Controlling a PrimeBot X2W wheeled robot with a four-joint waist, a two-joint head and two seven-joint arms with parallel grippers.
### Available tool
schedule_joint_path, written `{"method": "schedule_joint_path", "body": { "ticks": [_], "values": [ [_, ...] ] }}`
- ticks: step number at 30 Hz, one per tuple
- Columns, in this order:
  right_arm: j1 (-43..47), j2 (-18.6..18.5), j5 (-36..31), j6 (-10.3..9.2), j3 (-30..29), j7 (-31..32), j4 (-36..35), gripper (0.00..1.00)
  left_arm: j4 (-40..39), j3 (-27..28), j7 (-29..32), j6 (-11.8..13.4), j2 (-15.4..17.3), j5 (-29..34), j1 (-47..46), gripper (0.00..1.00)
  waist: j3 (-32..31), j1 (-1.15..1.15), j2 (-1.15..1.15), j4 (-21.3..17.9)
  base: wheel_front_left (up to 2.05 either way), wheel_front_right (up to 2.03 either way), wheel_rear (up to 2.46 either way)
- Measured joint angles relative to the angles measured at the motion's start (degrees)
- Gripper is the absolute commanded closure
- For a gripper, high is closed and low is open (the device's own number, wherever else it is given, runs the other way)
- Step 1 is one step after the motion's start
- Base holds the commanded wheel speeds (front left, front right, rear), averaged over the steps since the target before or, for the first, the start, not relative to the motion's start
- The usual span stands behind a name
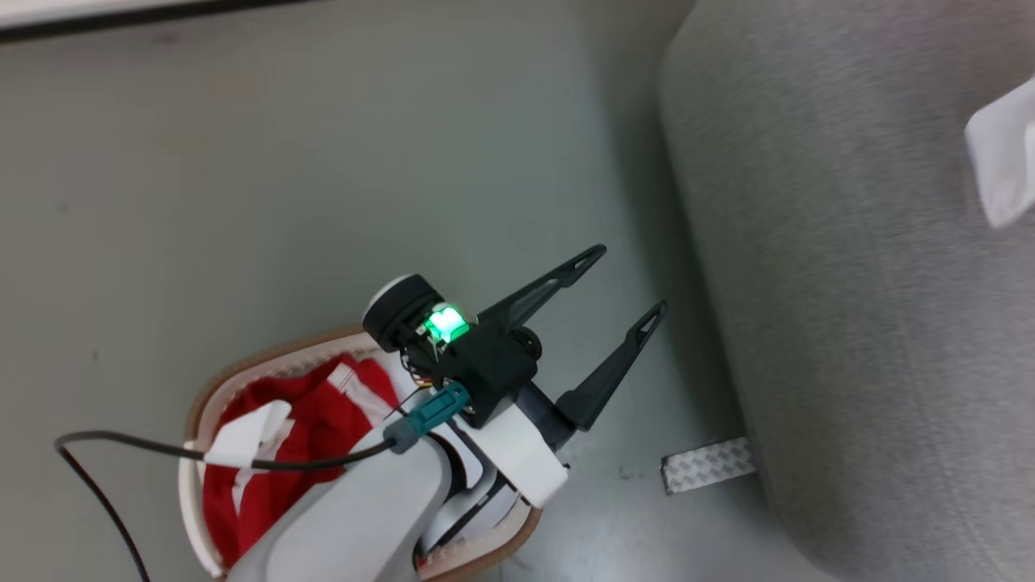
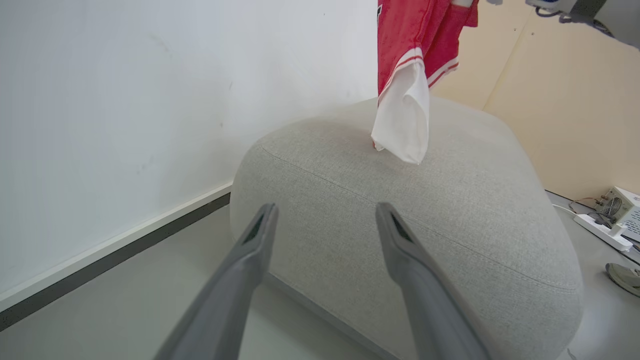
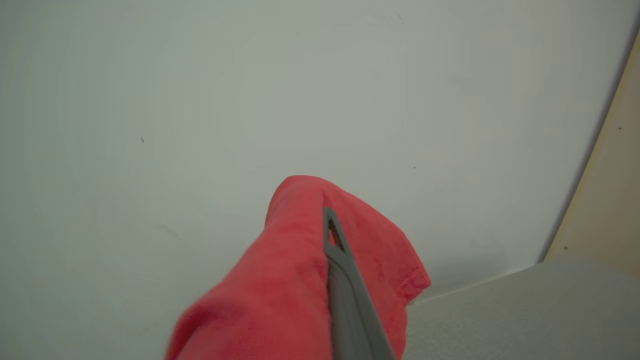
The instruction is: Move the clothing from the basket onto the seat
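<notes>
The basket (image 1: pixel 212 398), white with a brown rim, sits at the lower left of the head view and holds red clothing (image 1: pixel 319 428) with white trim. My left gripper (image 1: pixel 627 283) hovers open and empty over the floor between the basket and the grey seat (image 1: pixel 849 323). In the left wrist view its fingers (image 2: pixel 260 240) spread wide toward the seat (image 2: pixel 425 240). A red garment (image 2: pixel 407 45) with a white panel hangs above the seat top. My right gripper (image 3: pixel 329 220) is shut on this red garment (image 3: pixel 290 280), which wraps its fingers, near the seat's edge (image 3: pixel 525 310).
A white wall with a dark baseboard (image 2: pixel 115 257) runs behind the seat. A patterned tape strip (image 1: pixel 707 465) lies on the floor by the seat's base. A power strip (image 2: pixel 600 230), a white device (image 2: pixel 622 205) and a shoe (image 2: pixel 622 277) lie beyond the seat. A black cable (image 1: pixel 105 485) trails off my left arm.
</notes>
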Motion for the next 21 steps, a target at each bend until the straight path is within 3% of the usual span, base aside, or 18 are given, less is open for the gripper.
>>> {"method": "schedule_joint_path", "body": {
  "ticks": [2, 4, 7, 12, 13, 14, 16, 21],
  "values": [
    [-2.1, -1.5, -3.0, 0.00, -1.2, -0.7, 3.3, 1.00, 0.2, 0.0, -0.2, 0.0, 0.1, 0.1, -0.6, 0.00, 2.1, 0.00, 0.00, 1.3, 0.00, 0.00, 0.00],
    [-2.4, -4.1, -8.7, 0.00, 2.3, 0.2, 7.1, 1.00, 0.7, 0.3, -0.8, 0.0, 0.3, 0.1, -1.0, 0.00, 3.9, 0.00, 0.00, 2.5, 0.00, 0.00, 0.00],
    [-1.6, -3.3, -11.1, 0.01, 4.2, 3.5, 14.5, 1.00, 1.7, 0.2, -1.6, 0.0, 0.3, 0.1, -1.1, 0.00, 6.2, 0.01, 0.00, 4.3, 0.00, 0.00, 0.00],
    [-1.4, -3.2, -14.5, 0.01, 2.6, 7.3, 24.5, 1.00, 3.0, -0.1, -2.7, 0.0, -0.6, -0.2, -1.5, 0.00, 8.0, 0.01, 0.00, 6.7, 0.00, 0.00, 0.00],
    [-1.3, -2.8, -14.8, 0.00, 2.6, 8.6, 26.0, 0.94, 3.5, 0.0, -2.7, 0.2, -0.5, -0.2, -1.5, 0.00, 8.0, 0.01, 0.00, 6.9, 0.00, 0.00, 0.00],
    [-1.4, -2.1, -15.0, 0.00, 2.7, 9.1, 26.9, 0.71, 3.9, 0.1, -2.8, 0.3, -0.2, -0.2, -1.5, 0.00, 7.8, 0.01, 0.00, 7.0, 0.00, 0.00, 0.00],
    [-1.9, -1.4, -16.0, 0.01, 3.5, 9.5, 27.8, 0.00, 4.4, 0.3, -3.3, 0.4, 0.0, -0.5, -1.5, 0.00, 7.2, 0.00, 0.00, 6.8, 0.00, 0.00, 0.00],
    [-2.5, -0.5, -16.8, 0.01, 6.6, 9.6, 29.2, 0.00, 6.3, 0.4, -4.1, 0.6, 0.5, -1.1, -0.7, 0.00, 4.7, 0.00, 0.00, 6.0, 0.00, 0.00, 0.00]
  ]
}}
